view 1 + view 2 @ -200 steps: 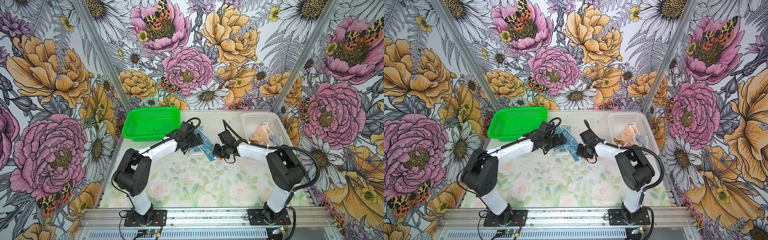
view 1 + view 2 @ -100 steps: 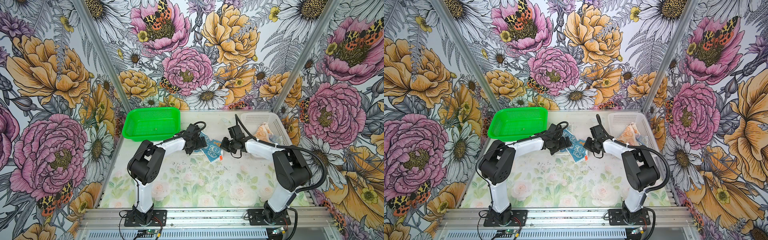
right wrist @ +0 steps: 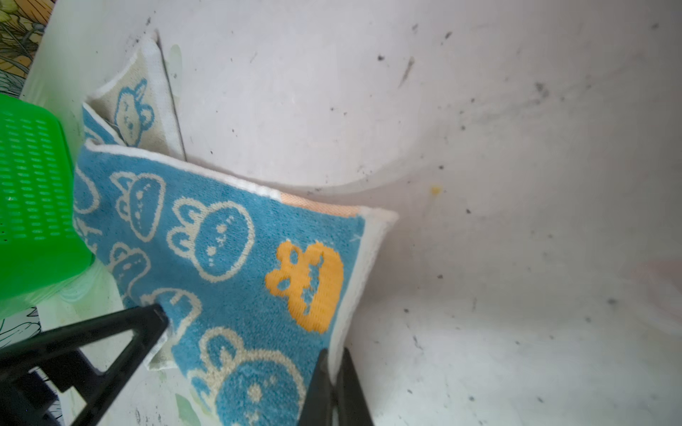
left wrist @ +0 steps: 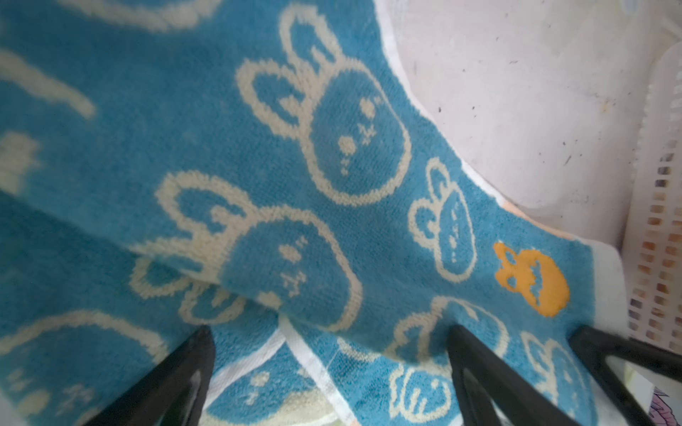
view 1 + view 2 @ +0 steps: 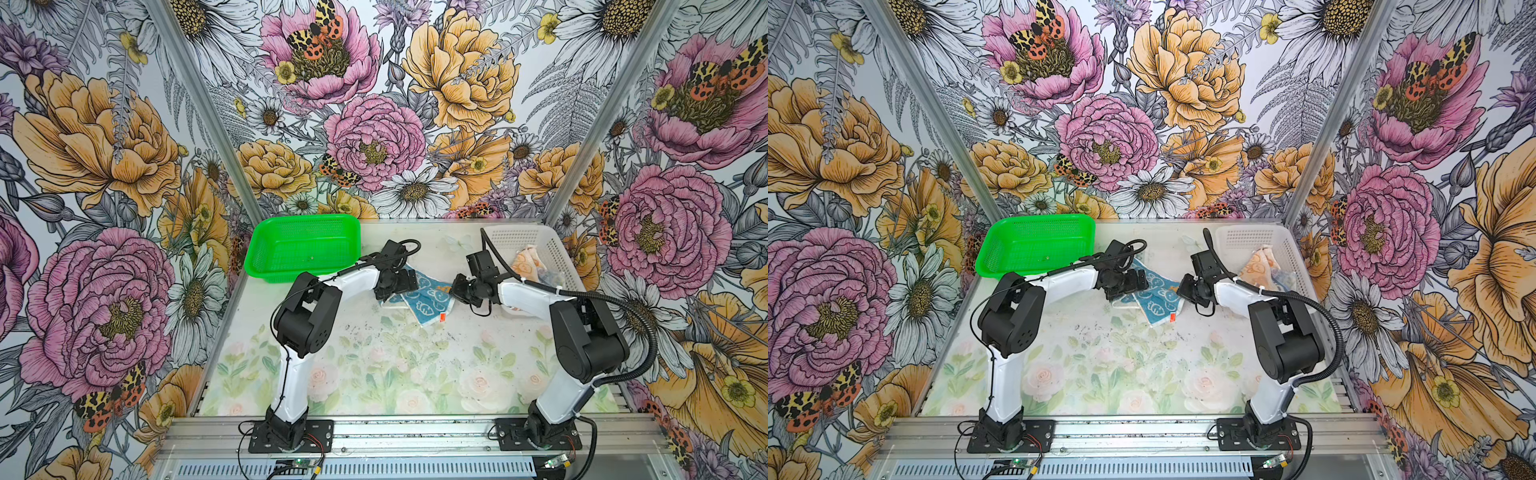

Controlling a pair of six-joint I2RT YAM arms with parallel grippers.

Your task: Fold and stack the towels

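Left fingers: mine, spread wide, pointing down at the blue towel. In the left wrist view, a raised fold of it runs across the gap between the 2 tips. In the right wrist view, 1 tip rests on the terry.
Right fingers: mine, pressed together and clamped on the towel's white hem, close to its single orange bunny mark.
Blue towel: on the desk, between my 2 arms and toward the back. It lies rumpled and partly doubled over. The pinched corner is lifted off the surface, and a cream underside with a blue bunny shows at the far end in the right wrist view.
Green basket: back left of the desk, just beside the towel's left end.
White basket: back right, beside my right arm.
Orange towel: crumpled inside the white basket.
Other cloth: also in the white basket, beside the orange one. It is too small for me to read its print.
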